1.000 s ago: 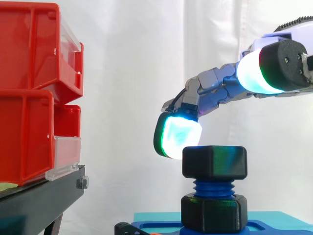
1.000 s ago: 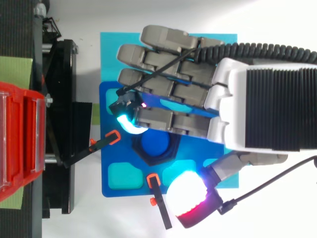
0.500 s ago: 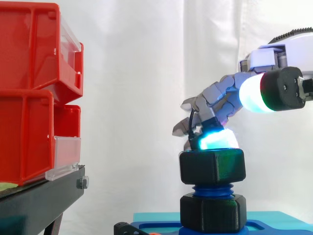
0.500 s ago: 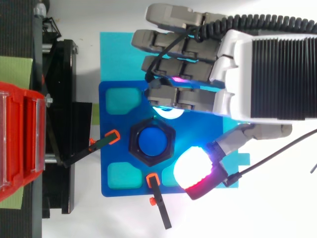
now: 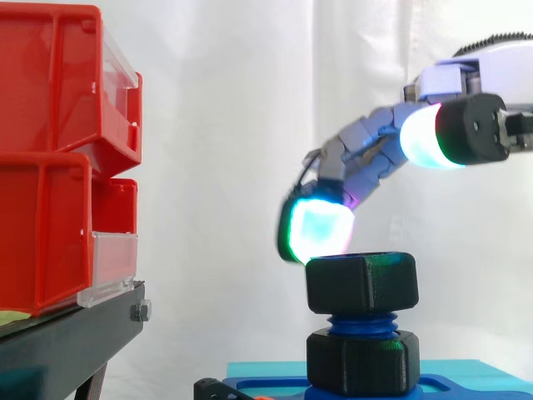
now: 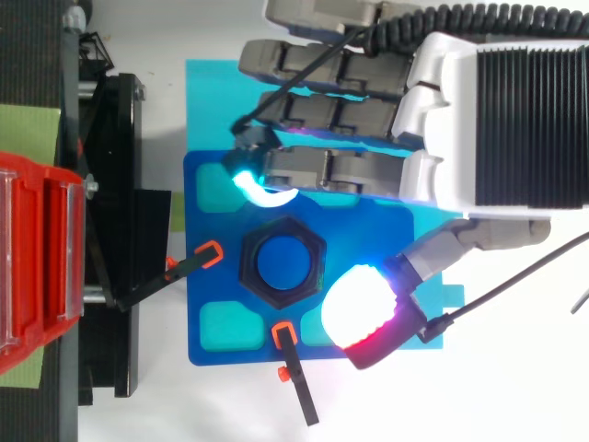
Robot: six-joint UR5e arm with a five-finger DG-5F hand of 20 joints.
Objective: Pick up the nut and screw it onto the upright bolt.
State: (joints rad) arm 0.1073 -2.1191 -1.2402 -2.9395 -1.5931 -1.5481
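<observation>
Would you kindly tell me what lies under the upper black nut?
Blue bolt threads, then a second black nut on the blue base; the bolt's core inside both is covered.

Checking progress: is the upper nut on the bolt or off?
On. The upper nut caps the blue bolt, threads showing beneath; the robot hand is open.

Black nut [image 5: 361,283], blue bolt [image 6: 281,263] — red bins [image 5: 50,158].

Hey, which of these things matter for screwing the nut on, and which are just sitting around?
Job:
nut, sitting on the bolt's top
blue bolt
hand, open above the nut

Lying about:
red bins
black stand
clamps
</observation>
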